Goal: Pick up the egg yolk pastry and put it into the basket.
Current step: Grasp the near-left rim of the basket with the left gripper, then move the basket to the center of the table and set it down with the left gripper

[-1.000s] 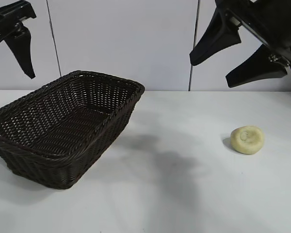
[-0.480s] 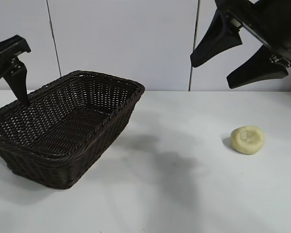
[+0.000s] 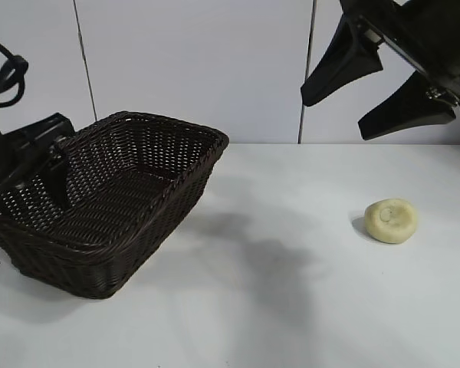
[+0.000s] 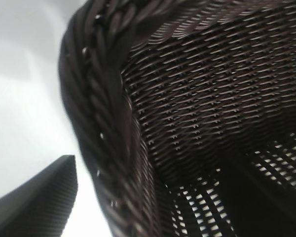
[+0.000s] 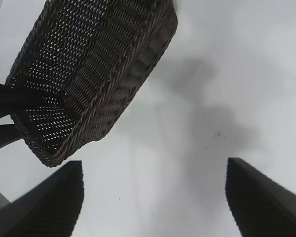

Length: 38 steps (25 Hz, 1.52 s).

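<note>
White table (image 3: 291,307) holds the egg yolk pastry (image 3: 391,221), well apart from the basket (image 3: 107,203). Left pincer (image 3: 23,180), spread wide, straddles the basket's rim; right pincer (image 3: 376,84) hangs wide above.

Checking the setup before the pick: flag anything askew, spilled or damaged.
Nothing spilled or damaged. One oddity: the open left gripper straddles the basket rim at its left end, while the egg yolk pastry lies far right on the table.

Left pincer (image 3: 19,201) hangs low with jaws spread; right pincer (image 3: 376,84) hovers high, jaws spread.
</note>
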Tool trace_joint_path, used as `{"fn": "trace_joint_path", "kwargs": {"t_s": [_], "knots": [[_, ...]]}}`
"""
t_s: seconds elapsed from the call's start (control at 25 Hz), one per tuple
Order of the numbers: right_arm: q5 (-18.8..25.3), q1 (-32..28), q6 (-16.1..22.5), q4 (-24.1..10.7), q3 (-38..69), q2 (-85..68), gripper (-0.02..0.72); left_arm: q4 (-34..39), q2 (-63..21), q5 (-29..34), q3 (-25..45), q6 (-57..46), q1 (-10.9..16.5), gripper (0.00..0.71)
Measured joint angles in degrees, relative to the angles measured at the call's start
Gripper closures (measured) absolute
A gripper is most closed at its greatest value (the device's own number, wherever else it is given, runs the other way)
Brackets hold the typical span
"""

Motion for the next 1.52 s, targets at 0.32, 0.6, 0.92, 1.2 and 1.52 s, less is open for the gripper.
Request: {"fn": "trace_joint_path", "kwargs": {"t_s": [0.32,0.6,0.92,1.2,1.52], "knots": [[0.1,0.0,0.0,-0.3,0.0,0.0,0.136,-0.5,0.0,-0.6,0.0,-1.0,0.0,0.390],[0.4,0.0,0.2,-0.3,0.0,0.0,0.136,-0.7,0.0,-0.1,0.0,-3.8,0.1,0.582],[0.5,0.0,0.4,-0.4,0.0,0.0,0.136,-3.8,0.0,0.5,-0.5,-1.3,1.6,0.610],[0.8,0.0,0.4,-0.6,0.0,0.0,0.136,-19.1,-1.7,4.6,-2.4,19.4,8.1,0.611],[0.8,0.0,0.4,-0.6,0.0,0.0,0.136,-24.8,-2.0,12.8,-9.3,42.3,10.1,0.611]]}}
